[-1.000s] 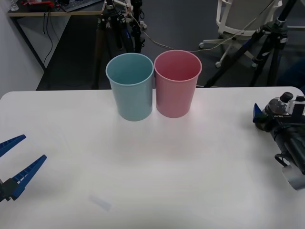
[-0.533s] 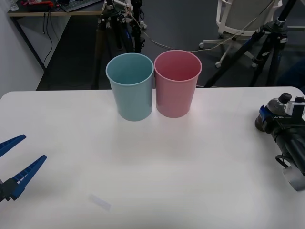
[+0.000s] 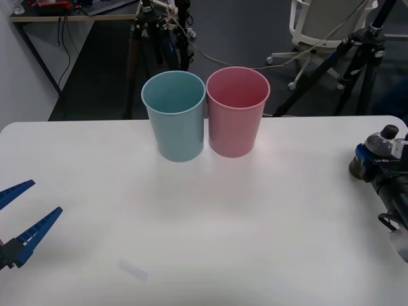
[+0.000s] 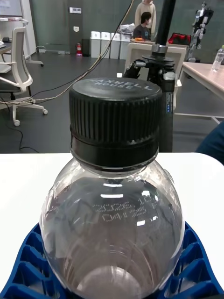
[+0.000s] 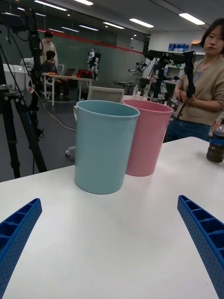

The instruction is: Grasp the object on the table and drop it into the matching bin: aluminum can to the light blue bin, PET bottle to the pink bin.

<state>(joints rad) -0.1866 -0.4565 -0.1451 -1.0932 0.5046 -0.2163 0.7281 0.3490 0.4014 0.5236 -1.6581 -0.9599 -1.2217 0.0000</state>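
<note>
While the right gripper (image 3: 370,160) clasped the bottle (image 3: 382,141) between its fingers (image 4: 196,261), well right of the pink bin (image 3: 237,111), a firm, upright hold seemed needed; left gripper (image 3: 19,220) parked, spread wide.

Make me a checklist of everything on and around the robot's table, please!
Surface: white table, mostly bare.
Job's things: light blue bin and pink bin upright, side by side at the far edge; PET bottle upright near the right edge.
Clutter: small pale scrap on the near left.
Grippers: left end effector open, high over the near left; right end effector around the bottle.
Cables: some on the floor behind.
Surroundings: tripods, office chair.
</note>
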